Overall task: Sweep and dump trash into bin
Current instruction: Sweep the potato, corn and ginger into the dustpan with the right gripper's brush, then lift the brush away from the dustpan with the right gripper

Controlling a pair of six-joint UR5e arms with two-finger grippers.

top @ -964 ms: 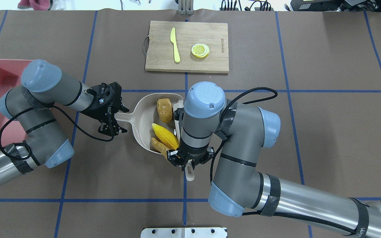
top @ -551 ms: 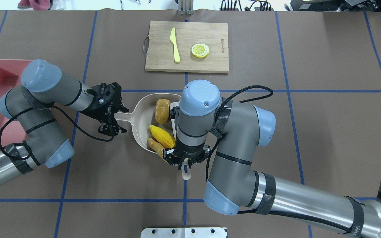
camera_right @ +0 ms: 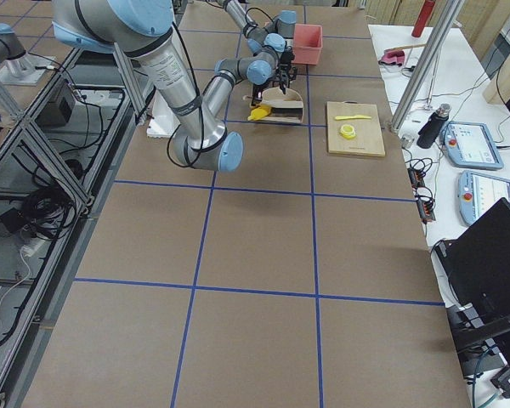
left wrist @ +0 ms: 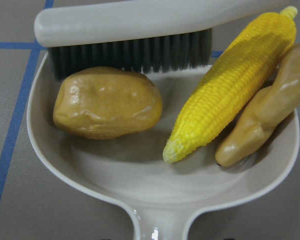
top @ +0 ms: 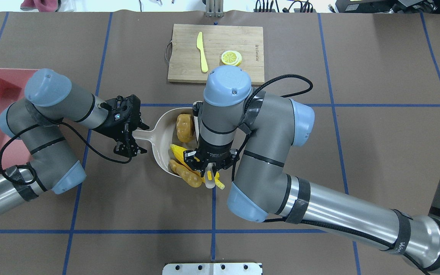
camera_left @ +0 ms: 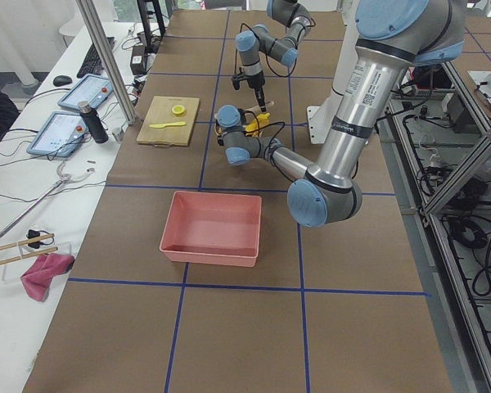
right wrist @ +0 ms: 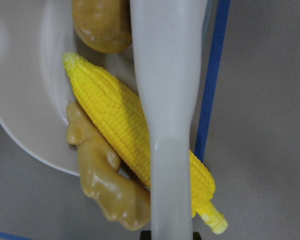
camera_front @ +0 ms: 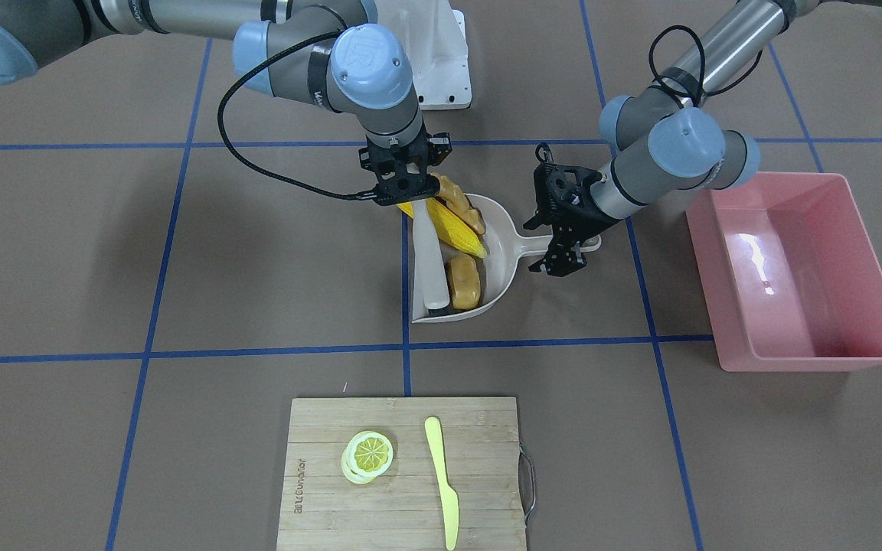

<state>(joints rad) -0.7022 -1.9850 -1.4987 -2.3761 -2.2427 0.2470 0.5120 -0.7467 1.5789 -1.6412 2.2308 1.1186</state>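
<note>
**Front view:** left gripper (camera_front: 563, 243) is open at the dustpan (camera_front: 504, 285) handle. Right gripper (camera_front: 403, 187) is clamped on the brush (camera_front: 429, 264). The bin (camera_front: 808, 357) stands well apart.

**Overhead:** potato (top: 185, 127) lies inside the dustpan. Corn (top: 178, 150) and ginger (top: 187, 178) overhang its open edge.

**Wrist views:** all three look glossy and hard, so they are probably light and prone to roll.

**Judgement:** carry by the dustpan handle, mouth tilted up.

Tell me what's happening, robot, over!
Left end effector open at dustpan, right end effector shut on brush. Potato inside; corn, ginger overhang rim. Bin empty, unblocked.
</note>
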